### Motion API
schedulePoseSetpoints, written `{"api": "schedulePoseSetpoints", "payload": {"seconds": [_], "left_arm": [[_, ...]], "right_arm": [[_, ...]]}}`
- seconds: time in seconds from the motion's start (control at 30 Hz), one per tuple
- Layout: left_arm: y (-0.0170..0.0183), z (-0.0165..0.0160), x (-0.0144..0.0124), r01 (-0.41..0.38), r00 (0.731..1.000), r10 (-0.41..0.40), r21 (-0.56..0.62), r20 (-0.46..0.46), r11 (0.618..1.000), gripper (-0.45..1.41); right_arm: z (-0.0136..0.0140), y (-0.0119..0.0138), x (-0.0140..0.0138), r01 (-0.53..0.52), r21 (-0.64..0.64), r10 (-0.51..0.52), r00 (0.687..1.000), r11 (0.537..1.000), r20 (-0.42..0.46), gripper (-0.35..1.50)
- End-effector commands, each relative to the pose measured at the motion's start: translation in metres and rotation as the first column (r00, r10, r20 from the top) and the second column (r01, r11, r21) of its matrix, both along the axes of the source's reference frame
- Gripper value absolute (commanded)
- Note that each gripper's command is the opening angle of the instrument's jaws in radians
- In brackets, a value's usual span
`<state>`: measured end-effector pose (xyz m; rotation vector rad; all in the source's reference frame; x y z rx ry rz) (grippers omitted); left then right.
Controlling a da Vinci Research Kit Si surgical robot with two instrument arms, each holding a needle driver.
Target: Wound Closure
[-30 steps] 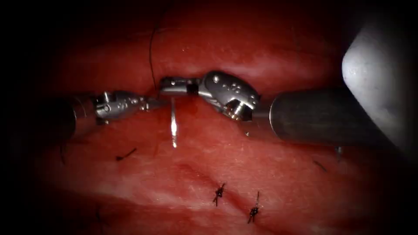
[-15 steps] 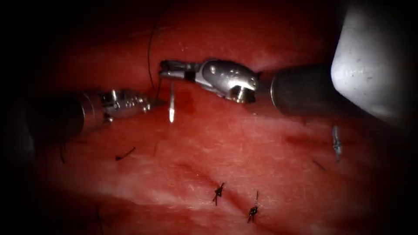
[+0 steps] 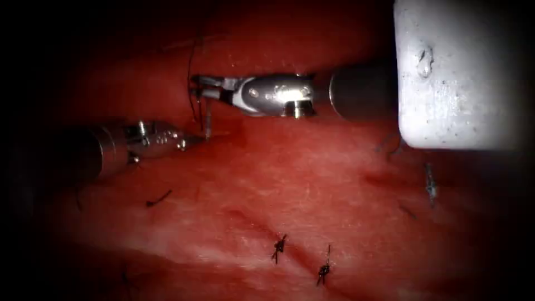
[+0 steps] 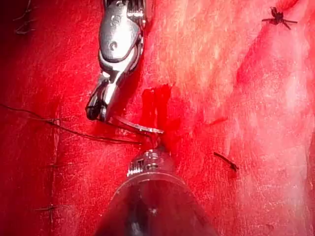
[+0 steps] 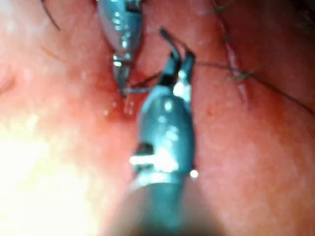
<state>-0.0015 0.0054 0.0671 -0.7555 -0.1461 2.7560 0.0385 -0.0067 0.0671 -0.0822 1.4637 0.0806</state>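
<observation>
My right tool (image 3: 198, 87) comes in from the right, its jaws shut on the curved needle (image 3: 207, 118) near its tail end. The needle hangs down from them above the tissue (image 3: 312, 184), left of the stitched cut (image 3: 262, 228), and is not in the tissue. Its point reaches the tips of my left tool (image 3: 205, 135), whose jaws look shut with nothing seen between them. Dark thread (image 3: 192, 67) runs up from the right tool. The needle (image 4: 138, 128) bridges both tools (image 4: 96, 110) (image 4: 153, 145). The right wrist view shows my right tool (image 5: 178, 64) with the left tool (image 5: 121, 81) beside it.
Two tied stitches (image 3: 280, 247) (image 3: 324, 271) sit on the cut. Cut ends of thread (image 3: 159, 198) (image 3: 409, 210) lie on the tissue. Red fluid (image 4: 155, 105) pools by the needle. Thread (image 4: 59, 126) trails off across the tissue.
The right tool has lifted and moved left with the needle, which now hangs shorter with its point at the left tool's tips. The left tool has barely moved.
</observation>
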Motion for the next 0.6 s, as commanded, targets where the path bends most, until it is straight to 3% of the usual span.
{"api": "schedulePoseSetpoints", "payload": {"seconds": [0.03, 0.6], "left_arm": [[-0.0001, 0.0006, -0.0005, 0.001, 1.0, -0.001, -0.001, 0.001, 1.0, -0.45], [-0.0014, -0.0004, 0.0005, -0.003, 1.0, 0.003, -0.001, -0.008, 1.0, -0.45]], "right_arm": [[0.001, -0.0007, 0.0008, 0.004, -0.007, -0.004, 1.0, 1.0, -0.002, -0.35], [0.0023, -0.0015, 0.0008, 0.018, -0.073, -0.017, 1.0, 0.997, 0.009, -0.35]]}}
